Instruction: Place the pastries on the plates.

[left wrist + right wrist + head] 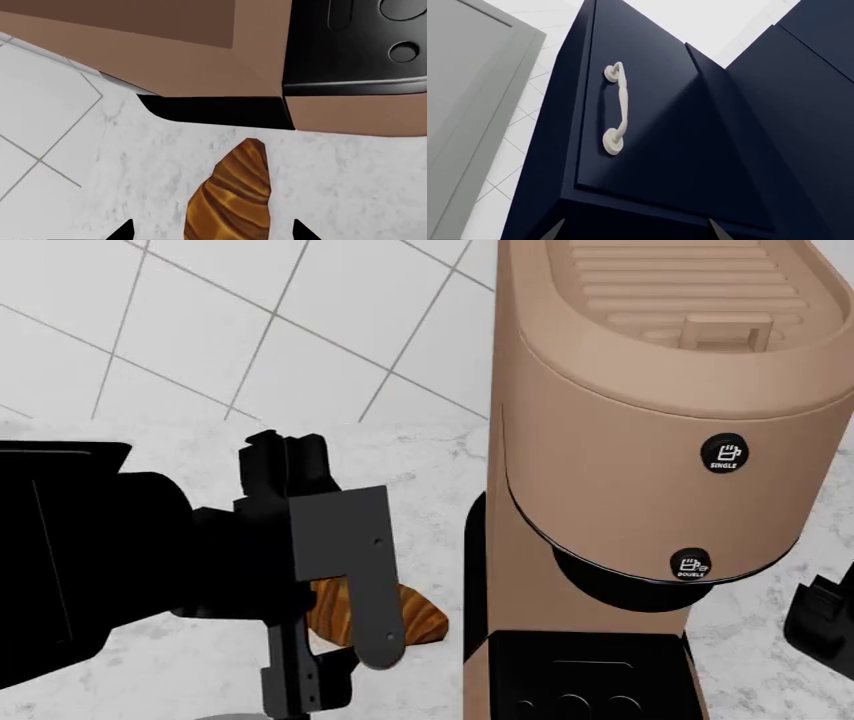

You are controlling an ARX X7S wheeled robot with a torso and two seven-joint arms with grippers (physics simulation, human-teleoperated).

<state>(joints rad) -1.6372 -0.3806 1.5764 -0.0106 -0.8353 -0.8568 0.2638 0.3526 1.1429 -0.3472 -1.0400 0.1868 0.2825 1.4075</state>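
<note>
Lying between left pincer (213,231) tips: croissant (230,197)

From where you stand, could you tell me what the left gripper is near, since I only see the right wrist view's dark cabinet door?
Observer: The left gripper hangs over a croissant lying on the marble counter.
Operator: Is it gripped yet?
Observer: Not clearly; in the left wrist view the fingertips sit apart on either side of it.
Operator: Anything close by?
Observer: A tan coffee machine stands right beside the croissant.
</note>
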